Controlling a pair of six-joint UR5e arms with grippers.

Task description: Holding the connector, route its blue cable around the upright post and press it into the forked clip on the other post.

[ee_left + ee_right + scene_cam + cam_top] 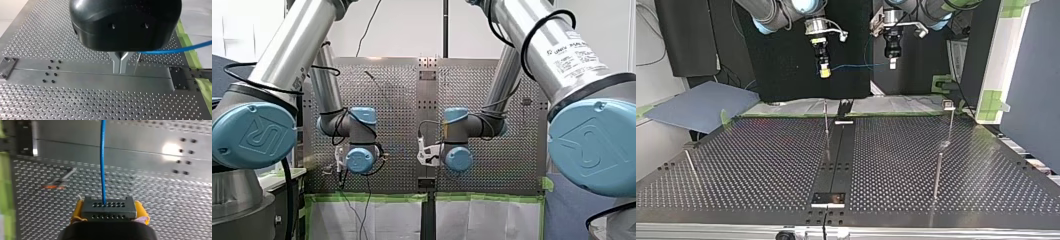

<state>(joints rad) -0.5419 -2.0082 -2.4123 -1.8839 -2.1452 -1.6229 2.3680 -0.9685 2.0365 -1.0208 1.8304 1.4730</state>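
Aloft: connector (109, 208) clamped, blue cable (102, 162) strung between two grippers

Seen from the camera across the table, the perforated table (761, 170) lies nearest. A dark centre strip (841, 150) runs away from the viewer along its middle. Just beside that strip stands a thin upright post (826, 117). Toward this view's right, well apart from it, stands a second post (949, 120) with a blocky head; it is too small to tell whether the head is forked.

Farther off, above the table's far edge, both grippers hang with the cable well clear of both posts. My right gripper (825, 71) is at this view's left and my left gripper (893, 61) at its right. The cable runs nearly level from one to the other.

The right wrist view shows the hold closely. The yellow pads (142, 210) squeeze the dark, hole-studded connector from either side. The cable leaves the middle of its upper row of holes and runs straight ahead over the table.

In the left wrist view the metal fingers (117, 62) are pressed together tip to tip. The cable comes in from one side and vanishes under the black housing (125, 25) beside them, so I cannot tell whether they pinch it.
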